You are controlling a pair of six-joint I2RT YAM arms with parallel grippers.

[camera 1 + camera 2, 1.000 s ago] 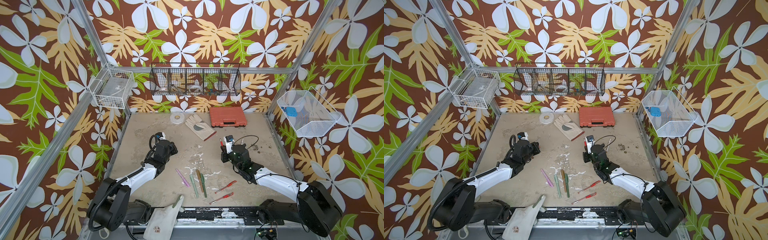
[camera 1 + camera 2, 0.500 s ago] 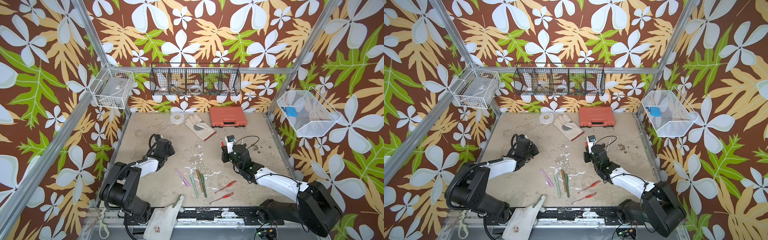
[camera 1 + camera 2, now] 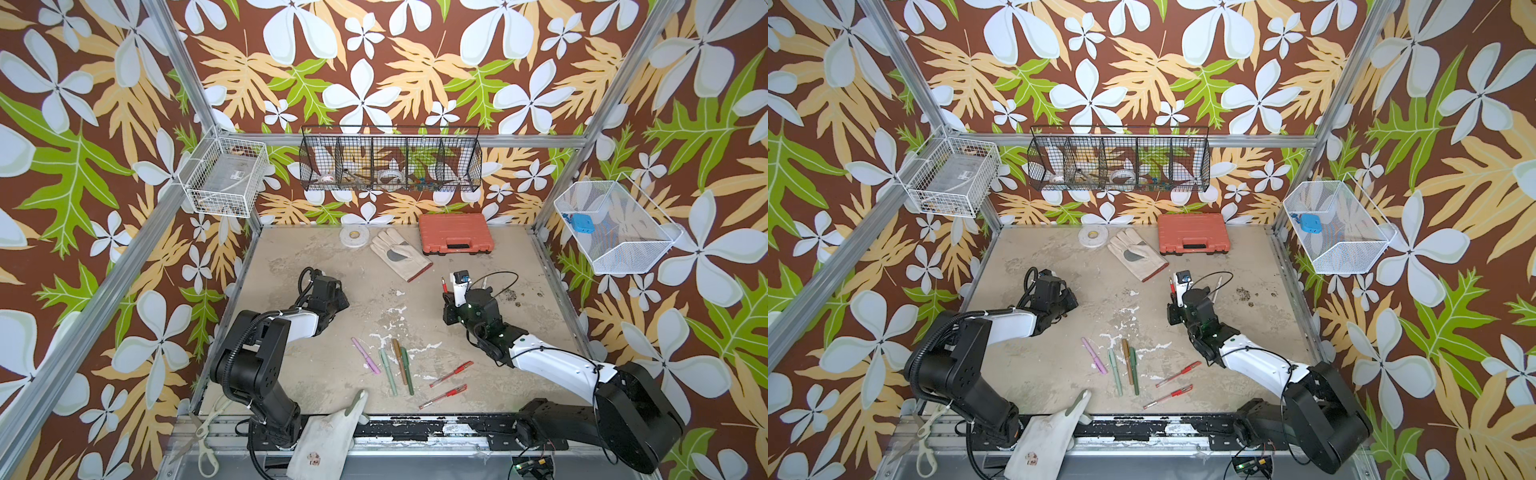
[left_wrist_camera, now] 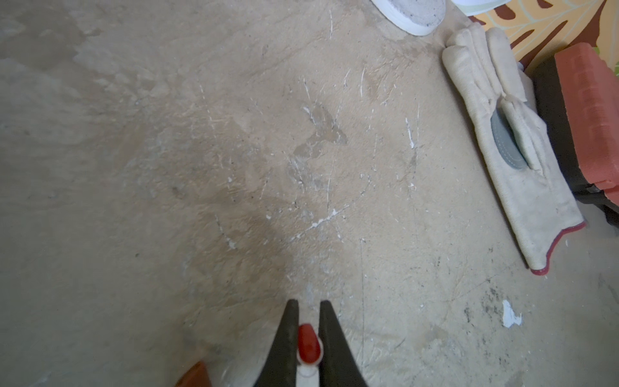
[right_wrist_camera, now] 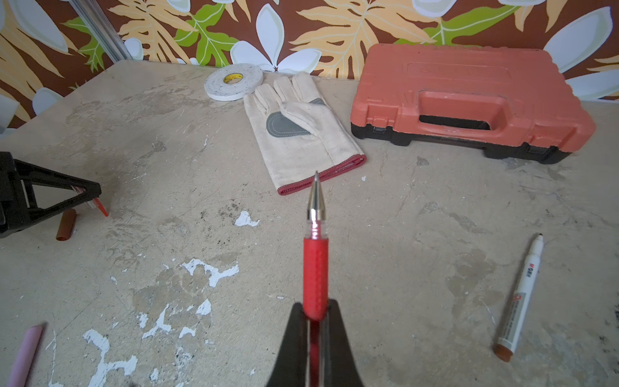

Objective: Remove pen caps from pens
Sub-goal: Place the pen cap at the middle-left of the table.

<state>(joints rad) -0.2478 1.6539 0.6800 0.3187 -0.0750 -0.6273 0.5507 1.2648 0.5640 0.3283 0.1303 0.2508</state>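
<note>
Red gel pen (image 5: 315, 268), uncapped, sits in the right gripper (image 5: 315, 311), whose jaws are clamped on its rubber grip. Its silver tip aims at the red cuff of the glove (image 5: 301, 134) and stops short of it. The right arm reaches long and low from its base toward the glove, with the wrist raised a little.

The left gripper (image 4: 306, 321) is pinched nearly closed on a red cap (image 4: 308, 343), off the glove's cuff end toward the robot's left. That arm is folded sharply at the elbow, forearm about level, claw tipped down with its tips at the table (image 4: 167, 167). A dark red cap (image 5: 66, 224) lies just beside them.

A white marker (image 5: 522, 295) lies uncapped, off the cuff toward the robot's right. Well apart from the glove, on the robot's side of it, lie the pink (image 3: 365, 354), pale green (image 3: 387, 372), brown (image 3: 399, 359) and dark green (image 3: 407, 370) pens, side by side. Two capped red pens (image 3: 451, 374) lie next to them
</note>
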